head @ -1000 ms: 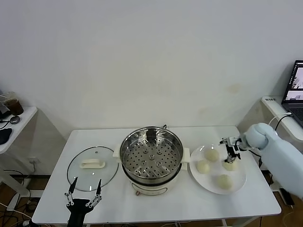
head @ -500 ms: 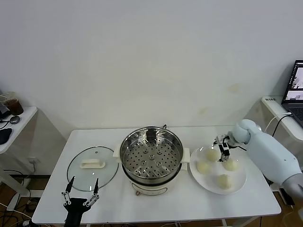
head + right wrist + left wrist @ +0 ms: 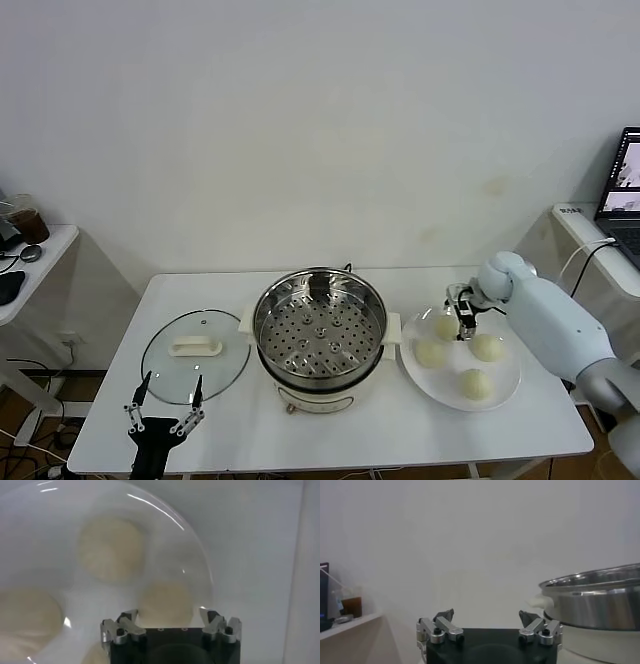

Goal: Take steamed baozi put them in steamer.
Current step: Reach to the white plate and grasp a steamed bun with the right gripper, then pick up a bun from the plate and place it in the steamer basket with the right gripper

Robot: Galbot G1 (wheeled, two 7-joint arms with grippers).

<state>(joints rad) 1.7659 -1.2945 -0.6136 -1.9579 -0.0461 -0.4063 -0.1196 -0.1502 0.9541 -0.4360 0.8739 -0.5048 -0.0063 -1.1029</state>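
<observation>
Counter (image 3: pixel 330 440), white, carries everything. Steamer (image 3: pixel 320 335) sits at its middle, steel pot on cream base, perforated tray bare, no bun inside. Glass lid (image 3: pixel 195 355) with white handle lies flat just left of the steamer, off the pot. White plate (image 3: pixel 505 385) sits just right of the steamer. Four steamed baozi (image 3: pixel 428 353) are all on the plate: one far-left near the right gripper, one front-left, one right, one at the front.

Right gripper (image 3: pixel 463 318) hovers over the far part of the plate, around the far-left bun; in the right wrist view its fingers (image 3: pixel 129 621) are spread apart, the far-left bun between them, with two more further along the plate. No contact visible yet. Left gripper (image 3: pixel 160 418) is held raised at the front-left counter edge, in front of the lid, fingers spread and empty; the left wrist view shows the steamer's steel wall (image 3: pixel 600 597) off to one side.

Progress: zero of four buns moved. Lid already off, so the pot is ready. Judging by position, first pick is being lined up; all four transfers are left.
</observation>
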